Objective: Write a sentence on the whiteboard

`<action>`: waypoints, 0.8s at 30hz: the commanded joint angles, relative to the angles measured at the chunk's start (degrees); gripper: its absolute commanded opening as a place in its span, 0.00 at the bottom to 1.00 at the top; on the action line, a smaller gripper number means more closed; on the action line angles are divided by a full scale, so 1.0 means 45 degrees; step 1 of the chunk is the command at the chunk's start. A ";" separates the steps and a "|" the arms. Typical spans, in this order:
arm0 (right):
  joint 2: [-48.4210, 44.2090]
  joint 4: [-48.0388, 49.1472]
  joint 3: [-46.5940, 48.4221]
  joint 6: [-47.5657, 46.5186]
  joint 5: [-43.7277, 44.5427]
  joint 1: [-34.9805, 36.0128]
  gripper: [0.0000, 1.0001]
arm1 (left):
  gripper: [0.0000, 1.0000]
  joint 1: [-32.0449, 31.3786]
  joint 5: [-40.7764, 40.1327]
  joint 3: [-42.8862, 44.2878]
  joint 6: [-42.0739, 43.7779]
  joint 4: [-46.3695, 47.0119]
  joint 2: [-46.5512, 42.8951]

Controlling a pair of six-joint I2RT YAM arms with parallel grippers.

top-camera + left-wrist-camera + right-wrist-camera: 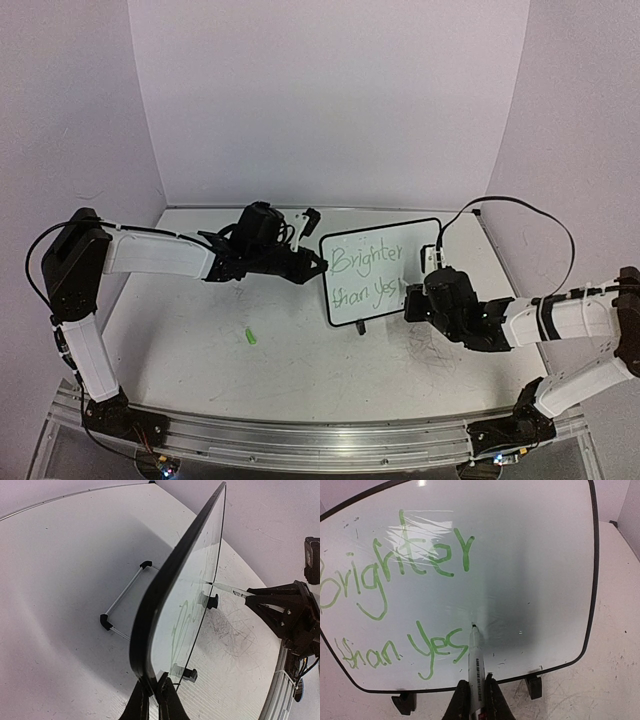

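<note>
The whiteboard [400,250] stands upright on its small black feet at mid table. My left gripper [322,265] is shut on its left frame edge; the left wrist view shows the jaws pinching the black frame [150,630]. On the board the sentence [410,565] reads "Brighter than Yes" in green, in two lines. A white marker [476,655] is held in my right gripper [477,697], which is shut on its barrel. Its tip meets the board just right of "Yes". My right gripper [412,300] sits at the board's lower right.
A small green cap [250,337] lies on the table left of centre. Grey scribbles [430,345] mark the tabletop in front of the board. A wire stand [125,597] props the board from behind. Walls close in the table's back and sides.
</note>
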 commanded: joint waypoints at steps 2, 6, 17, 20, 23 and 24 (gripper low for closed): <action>0.0079 -0.0293 0.0185 0.0465 -0.0091 -0.0054 0.00 | 0.00 0.0201 -0.1021 -0.0004 0.0638 0.0024 -0.0543; 0.0103 -0.0576 0.0185 0.0761 -0.0205 -0.0062 0.00 | 0.00 0.0200 -0.1021 -0.0005 0.0638 0.0022 -0.0558; 0.0341 -0.1016 0.0178 0.1389 -0.0416 -0.0046 0.00 | 0.00 0.0201 -0.1001 -0.0024 0.0638 0.0020 -0.0616; 0.0440 -0.1134 0.0232 0.1504 -0.0390 -0.0042 0.00 | 0.00 0.0201 -0.0998 -0.0017 0.0638 0.0026 -0.0602; 0.0433 -0.1253 0.0256 0.1608 -0.0336 -0.0036 0.00 | 0.00 0.0195 -0.0998 -0.0023 0.0638 0.0028 -0.0603; 0.0412 -0.1283 0.0257 0.1631 -0.0293 -0.0039 0.00 | 0.00 0.0194 -0.1000 -0.0024 0.0638 0.0032 -0.0603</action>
